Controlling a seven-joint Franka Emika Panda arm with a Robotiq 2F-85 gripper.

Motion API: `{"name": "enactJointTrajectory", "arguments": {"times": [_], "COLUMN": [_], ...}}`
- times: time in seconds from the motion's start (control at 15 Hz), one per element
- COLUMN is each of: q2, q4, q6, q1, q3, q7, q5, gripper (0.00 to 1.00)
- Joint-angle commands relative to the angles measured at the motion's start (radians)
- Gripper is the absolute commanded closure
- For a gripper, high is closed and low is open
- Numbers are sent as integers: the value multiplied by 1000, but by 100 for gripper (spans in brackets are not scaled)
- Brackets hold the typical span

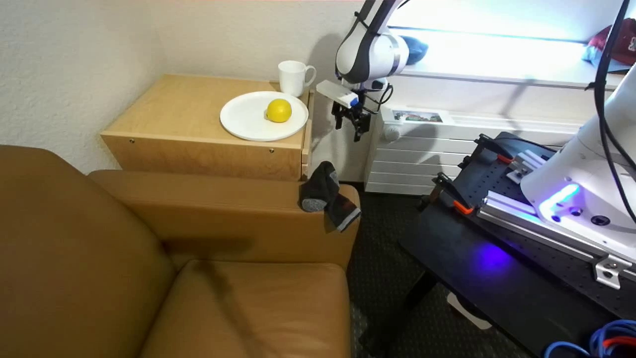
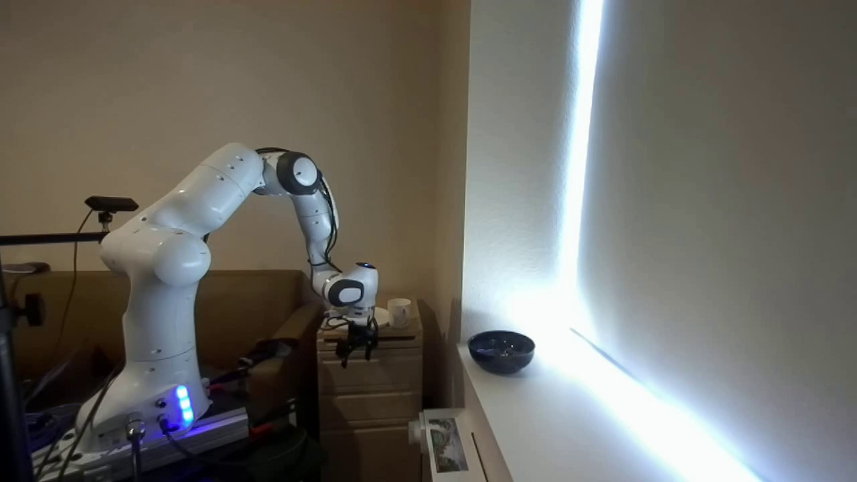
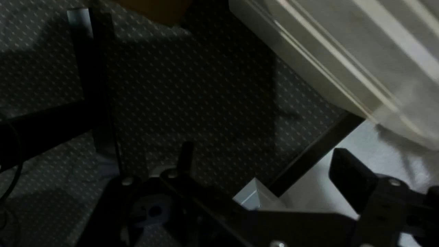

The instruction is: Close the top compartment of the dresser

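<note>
Probably the shallow, light-tan wooden top drawer (image 1: 307, 139) slides lightly, so my black gripper (image 1: 348, 131), fingers spread, empty, should push mid-front.

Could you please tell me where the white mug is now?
In an exterior view, the white mug stands on the dresser near its right edge, just behind the white plate.
</note>
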Motion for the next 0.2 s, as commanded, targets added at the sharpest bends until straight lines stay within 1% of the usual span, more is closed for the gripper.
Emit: {"name": "enactJointTrajectory", "arguments": {"times": [0.0, 0.07, 0.13], "q2": [-219, -72, -118], "q4": [-209, -75, -118], "q6": [-69, -28, -42], "q1": [-83, -12, -34], "q3": [14, -34, -26], "q7": [-157, -54, -104], "q5": [-31, -21, -19], "gripper": [0, 0, 0]}}
